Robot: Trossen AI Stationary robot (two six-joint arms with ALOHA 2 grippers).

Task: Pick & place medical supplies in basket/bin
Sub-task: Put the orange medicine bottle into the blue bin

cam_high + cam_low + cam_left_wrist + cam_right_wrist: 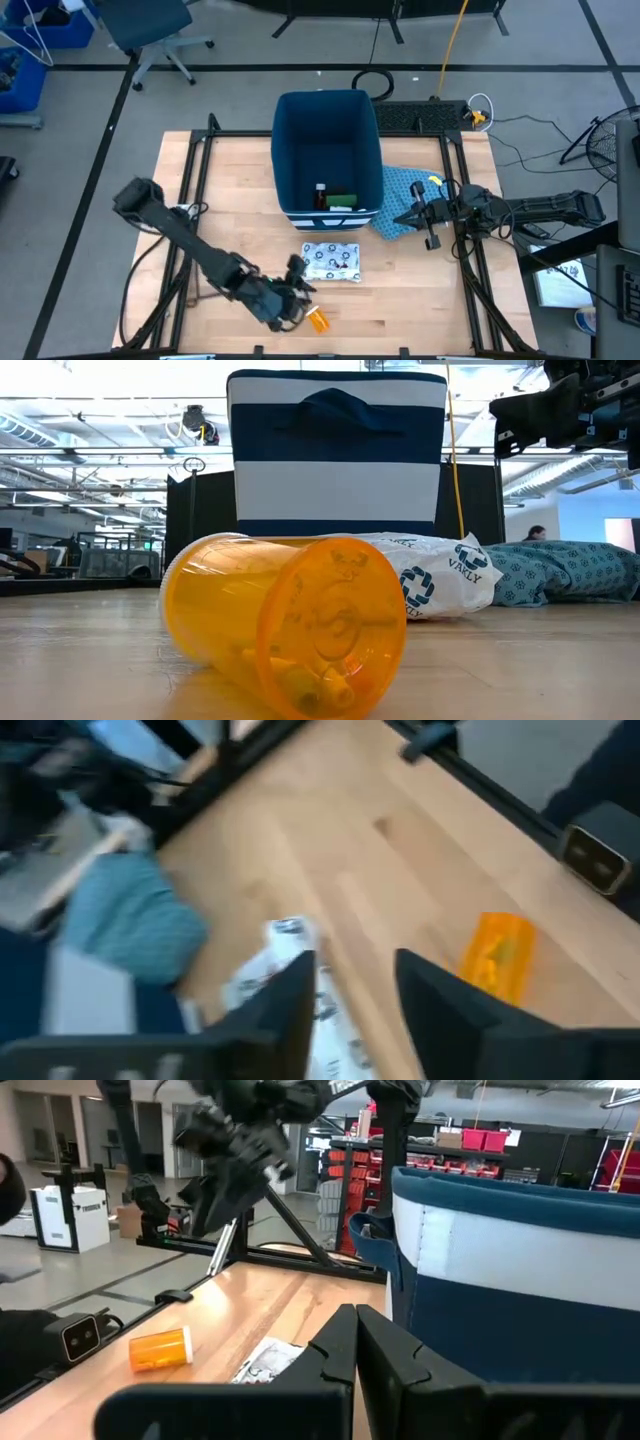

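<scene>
The flat white blue-patterned packet [331,262] lies flat on the table in front of the dark-blue bin [300,130]. The orange vial [317,320] lies on its side near the table's near edge, and fills the low view [285,625]. A red bottle [320,194] and a green block [341,201] lie in the bin, by its near wall. The black block does not show, but the small white piece does. My left gripper [298,284] hovers open, raised above the table between packet [285,965] and vial [497,952]. My right gripper [357,1342] is shut, held over the blue cloth beside the bin.
A blue patterned cloth [402,196] lies bunched against the bin's right near corner, under the right gripper [412,216]. Black frame rails [195,180] run along the table's left and right sides. Bare wood [430,300] lies right of the packet.
</scene>
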